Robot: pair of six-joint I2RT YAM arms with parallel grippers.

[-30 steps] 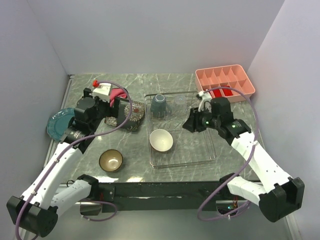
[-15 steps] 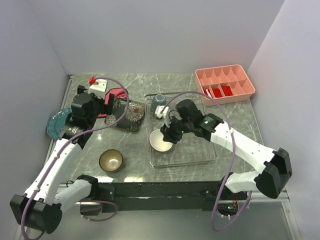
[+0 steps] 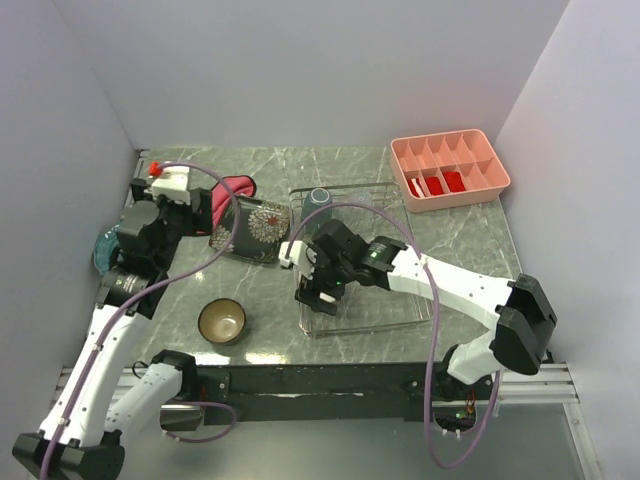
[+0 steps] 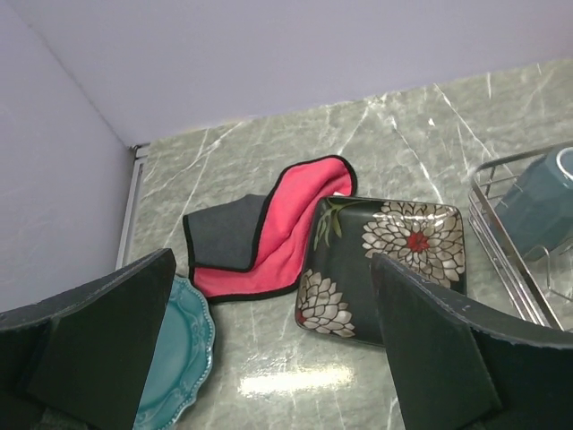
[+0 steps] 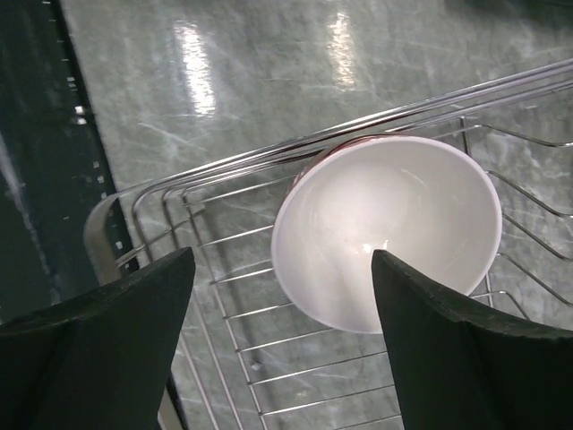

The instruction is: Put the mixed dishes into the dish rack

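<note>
- Top external view: the dish rack [image 3: 370, 318] sits right of the surface's middle, with its long axis running near to far.
- The right arm stretches leftward across it. The right gripper [image 5: 282, 331] hangs over the rack's near-left corner, fingers spread wide and gripping nothing.
- The left gripper [image 4: 273, 354] hovers by the left edge, fingers spread and empty.
- The white bowl [image 5: 385, 228] stands in that rack corner, mouth up.
</note>
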